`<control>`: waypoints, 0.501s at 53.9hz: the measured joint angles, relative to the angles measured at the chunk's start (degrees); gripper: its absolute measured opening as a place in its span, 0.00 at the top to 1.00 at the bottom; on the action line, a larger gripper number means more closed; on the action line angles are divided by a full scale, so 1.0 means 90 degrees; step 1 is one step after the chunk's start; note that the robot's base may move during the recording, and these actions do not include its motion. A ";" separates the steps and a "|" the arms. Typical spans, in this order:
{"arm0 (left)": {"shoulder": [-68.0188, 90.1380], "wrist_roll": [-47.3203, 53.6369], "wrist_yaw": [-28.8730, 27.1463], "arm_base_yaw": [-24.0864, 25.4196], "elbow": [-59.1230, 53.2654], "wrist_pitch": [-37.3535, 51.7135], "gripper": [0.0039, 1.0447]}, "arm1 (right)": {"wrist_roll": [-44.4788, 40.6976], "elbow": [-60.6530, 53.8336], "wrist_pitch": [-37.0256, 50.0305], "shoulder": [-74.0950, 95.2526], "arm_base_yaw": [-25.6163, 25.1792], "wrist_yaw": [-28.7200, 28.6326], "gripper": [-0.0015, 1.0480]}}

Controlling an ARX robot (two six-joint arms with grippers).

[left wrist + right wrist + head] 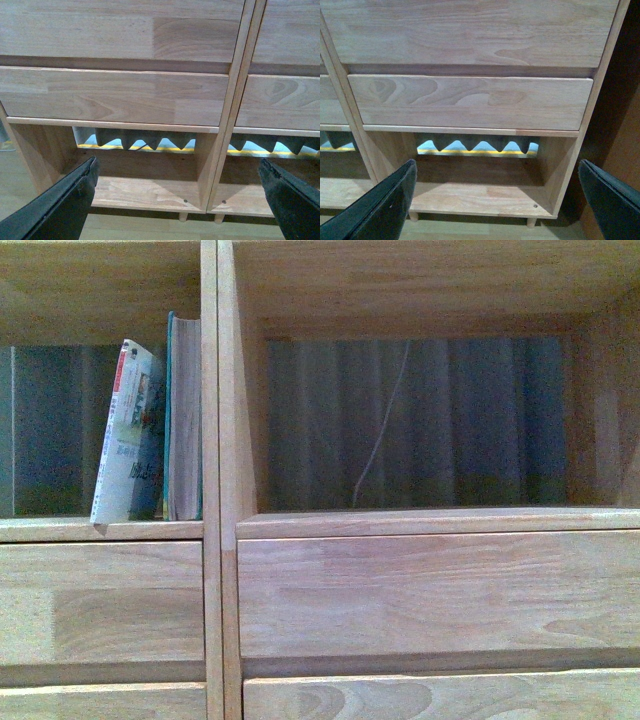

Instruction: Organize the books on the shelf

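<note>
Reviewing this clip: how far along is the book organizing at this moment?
Looks largely done: the teal book stands upright against the divider in the shelf's left compartment, and the white softcover leans toward it there. Nothing is in hand: the left gripper and right gripper are open and empty, facing the lower compartments. Possibly left: straightening the leaning softcover.

I see both books in the shelf's (218,440) left compartment: thin book (128,435) leaning rightward against thick book (184,420), which stands against the divider. Drawers (430,590) below.
</note>
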 joint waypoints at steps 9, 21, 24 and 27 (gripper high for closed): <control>0.0000 0.0000 0.0002 0.0000 0.0000 0.0000 0.06 | 0.0000 0.0000 0.0000 0.0000 0.0000 0.0000 0.07; 0.0000 0.0000 0.0000 0.0000 0.0000 0.0000 0.06 | 0.0000 0.0000 0.0000 0.0000 0.0000 0.0000 0.07; 0.0000 0.0002 0.0000 0.0000 0.0000 0.0000 0.06 | 0.0000 0.0000 0.0000 0.0000 0.0000 0.0000 0.07; 0.0000 0.0002 0.0000 0.0000 0.0000 0.0000 0.06 | 0.0000 0.0000 0.0000 0.0000 0.0000 0.0000 0.07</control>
